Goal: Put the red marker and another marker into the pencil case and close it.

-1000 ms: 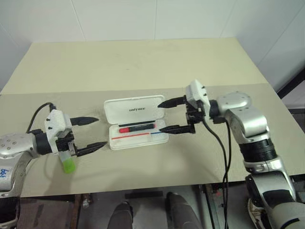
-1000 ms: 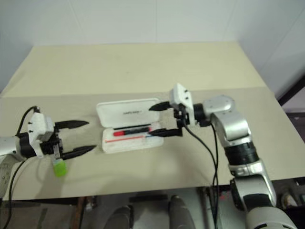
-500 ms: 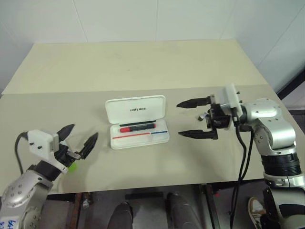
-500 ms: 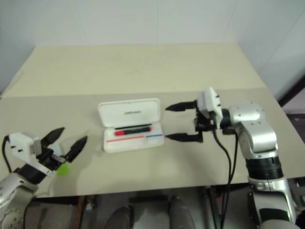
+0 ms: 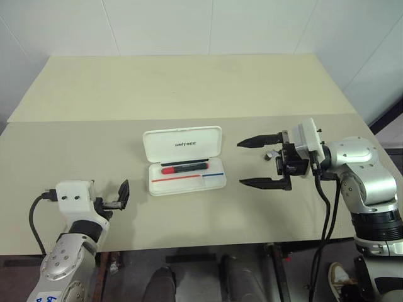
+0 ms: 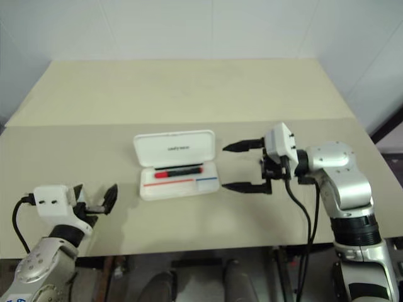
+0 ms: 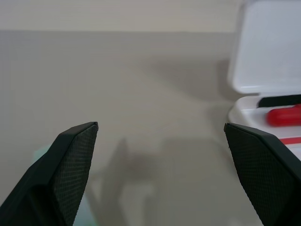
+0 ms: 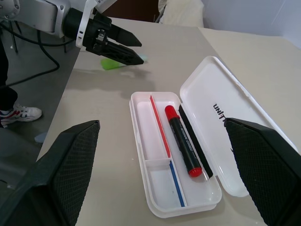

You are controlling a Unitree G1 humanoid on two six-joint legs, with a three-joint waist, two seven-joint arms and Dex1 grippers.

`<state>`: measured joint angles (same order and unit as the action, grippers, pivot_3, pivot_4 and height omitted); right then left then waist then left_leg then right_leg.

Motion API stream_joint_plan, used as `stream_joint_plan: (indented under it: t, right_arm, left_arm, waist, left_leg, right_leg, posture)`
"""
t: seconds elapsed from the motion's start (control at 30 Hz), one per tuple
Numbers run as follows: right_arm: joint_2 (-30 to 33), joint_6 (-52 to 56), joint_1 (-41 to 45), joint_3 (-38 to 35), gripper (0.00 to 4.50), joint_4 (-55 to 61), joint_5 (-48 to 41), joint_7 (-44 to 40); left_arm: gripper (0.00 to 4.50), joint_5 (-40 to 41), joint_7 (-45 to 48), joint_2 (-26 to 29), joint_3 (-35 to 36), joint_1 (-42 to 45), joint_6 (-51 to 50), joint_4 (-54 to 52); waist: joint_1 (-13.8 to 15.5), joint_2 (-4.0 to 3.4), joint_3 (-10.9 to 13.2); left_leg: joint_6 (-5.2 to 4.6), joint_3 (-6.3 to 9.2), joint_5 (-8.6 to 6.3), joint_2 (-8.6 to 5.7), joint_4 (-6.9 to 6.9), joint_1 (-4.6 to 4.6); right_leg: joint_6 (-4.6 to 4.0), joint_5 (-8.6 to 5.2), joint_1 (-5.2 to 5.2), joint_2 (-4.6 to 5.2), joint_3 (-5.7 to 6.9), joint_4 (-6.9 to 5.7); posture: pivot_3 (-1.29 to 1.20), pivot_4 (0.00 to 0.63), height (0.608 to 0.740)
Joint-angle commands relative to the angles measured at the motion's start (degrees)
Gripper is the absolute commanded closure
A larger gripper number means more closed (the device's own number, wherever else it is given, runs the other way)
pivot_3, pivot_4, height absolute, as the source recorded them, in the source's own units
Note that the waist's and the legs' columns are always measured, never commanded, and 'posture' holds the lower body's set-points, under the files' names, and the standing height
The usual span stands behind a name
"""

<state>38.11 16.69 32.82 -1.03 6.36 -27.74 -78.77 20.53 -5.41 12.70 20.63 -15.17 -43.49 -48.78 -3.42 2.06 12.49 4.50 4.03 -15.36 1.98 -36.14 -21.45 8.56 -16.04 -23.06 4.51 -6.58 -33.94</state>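
Observation:
The pencil case (image 5: 182, 145) lies open in the middle of the table, lid tipped back and lettering showing. The red marker (image 5: 183, 168) rests in its tray (image 8: 156, 201), next to a black line. Another marker (image 8: 109, 64), pale with a green end, lies on the table near the front left edge, right under my left gripper (image 5: 113, 200). That gripper is open and tilted down, with nothing between its fingers. My right gripper (image 5: 240, 163) hovers open and empty just right of the case, pointing at it.
The beige table (image 5: 189, 94) has a seam running across it behind the case. Its front edge (image 5: 208, 238) is close to my left gripper. A black cable (image 5: 34, 214) loops off the left wrist. A person's shoe (image 8: 19, 113) stands on the floor beside the table.
My left gripper sank and drew back toward the front edge, turning to point forward over the green-ended marker. My right gripper pulled away from the case to the right. Both stayed open.

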Motion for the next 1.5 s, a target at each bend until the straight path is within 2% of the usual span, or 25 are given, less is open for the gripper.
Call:
stream_joint_plan:
  t: [0.03,0.2,0.43,0.73,1.17,1.27,1.5]
  right_arm:
    - [0.96,-0.96,1.49,-0.67,0.02,-0.07,-1.03,-0.43]
    - [1.75,-2.17,1.03,-1.95,0.02,-2.94,-1.35,-1.17]
    - [4.46,-8.65,-1.67,-2.80,0.02,-8.56,0.80,-2.89]
    - [5.18,-6.93,-2.29,-3.17,0.02,-6.22,-0.94,-2.05]
    - [6.20,-4.39,-2.59,-4.22,0.02,-2.27,-3.01,0.17]
    - [5.91,-3.82,-2.29,-4.20,0.00,-1.22,-3.58,1.03]
    - [5.59,-3.58,-2.27,-3.94,0.00,-0.12,-4.26,2.43]
  left_arm:
    - [0.00,-3.20,-5.55,-3.02,-0.61,-1.97,-4.56,-5.90]
    - [0.00,-8.02,-9.35,-4.82,-2.71,-3.25,-8.25,-10.03]
    - [0.00,-9.58,-10.38,-7.43,-1.51,-1.45,-12.58,-10.23]
    - [0.00,-11.44,-10.01,-9.12,-0.76,0.35,-16.40,-9.00]
    - [0.00,-11.10,-8.18,-15.18,4.19,3.36,-19.47,-3.05]
    - [0.57,-11.83,-7.64,-14.65,4.37,3.83,-19.55,-2.40]
    - [2.89,-12.10,-5.92,-14.41,5.19,4.35,-19.56,-2.07]
  waist:
    - [0.10,0.00,0.00]
    - [0.35,0.02,0.00]
    - [0.32,0.03,-0.01]
    - [0.23,0.04,-0.01]
    - [0.26,0.05,-0.02]
    - [0.25,0.05,-0.02]
    - [-0.06,0.06,-0.02]
  left_leg:
    - [0.00,-0.01,0.00,-0.01,0.00,0.00]
    - [0.02,0.01,-0.02,-0.01,-0.02,0.00]
    - [0.02,0.01,-0.03,-0.02,-0.05,0.00]
    - [0.02,0.01,-0.03,-0.02,-0.05,0.02]
    - [0.04,0.01,-0.04,-0.03,-0.07,0.02]
    - [0.04,0.01,-0.04,-0.03,-0.07,0.06]
    - [0.05,0.01,-0.04,-0.03,-0.07,0.18]
  right_leg:
    - [0.00,0.00,0.03,0.01,-0.01,0.04]
    - [-0.01,0.00,0.04,0.00,0.02,0.07]
    - [-0.01,0.00,0.16,0.01,0.01,0.23]
    - [0.00,0.00,0.17,0.00,0.01,0.22]
    - [0.00,0.00,0.19,0.01,0.02,0.28]
    - [0.00,0.00,0.22,0.01,0.02,0.28]
    - [-0.01,0.00,0.32,0.00,0.01,0.29]
  posture:
    - [0.00,0.150,0.740]
    - [0.00,0.150,0.740]
    - [0.00,0.150,0.740]
    - [0.00,0.150,0.740]
    - [0.00,0.150,0.740]
    - [0.00,0.150,0.740]
    - [0.00,0.150,0.740]
